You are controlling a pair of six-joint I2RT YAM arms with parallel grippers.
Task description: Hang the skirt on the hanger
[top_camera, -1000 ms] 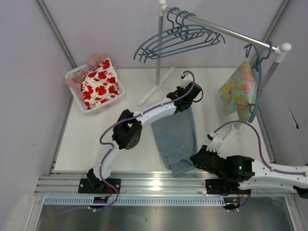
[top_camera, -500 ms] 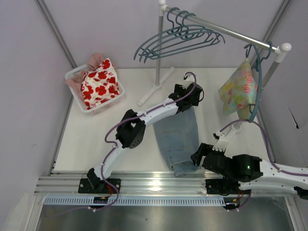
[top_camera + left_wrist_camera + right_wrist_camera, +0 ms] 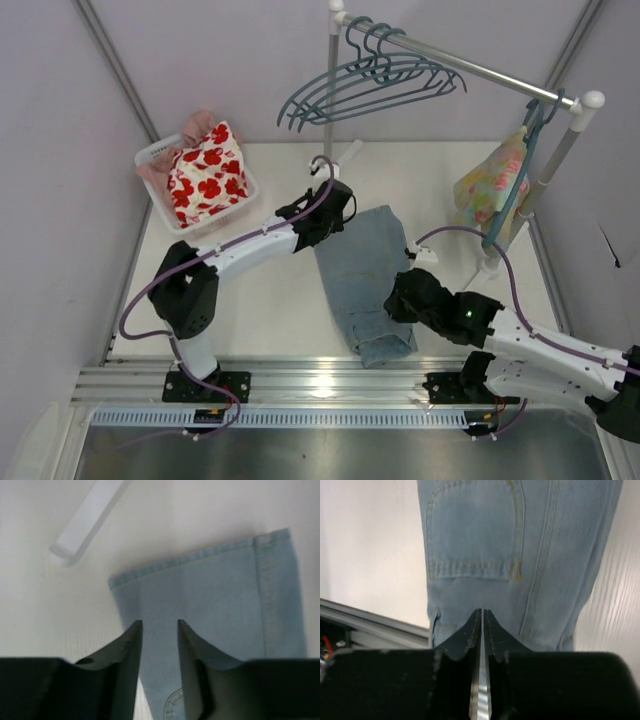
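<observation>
The light blue denim skirt lies flat on the white table, its near end by the front rail. My left gripper hovers at the skirt's far left corner. In the left wrist view its jaws stand apart over the denim, with nothing between them. My right gripper is at the skirt's right edge. In the right wrist view it is shut, tips over the denim below a back pocket, gripping nothing. Several teal hangers hang on the rack's bar.
A white basket with a red-flowered cloth sits at the back left. The rack's pole and foot stand behind the skirt. A pastel floral garment hangs on the right. A metal rail borders the front.
Both grippers opened wide, then narrowed. The left gripper swung from the skirt's far right corner to its far left corner. The right gripper rose from the near hem to the right edge.
</observation>
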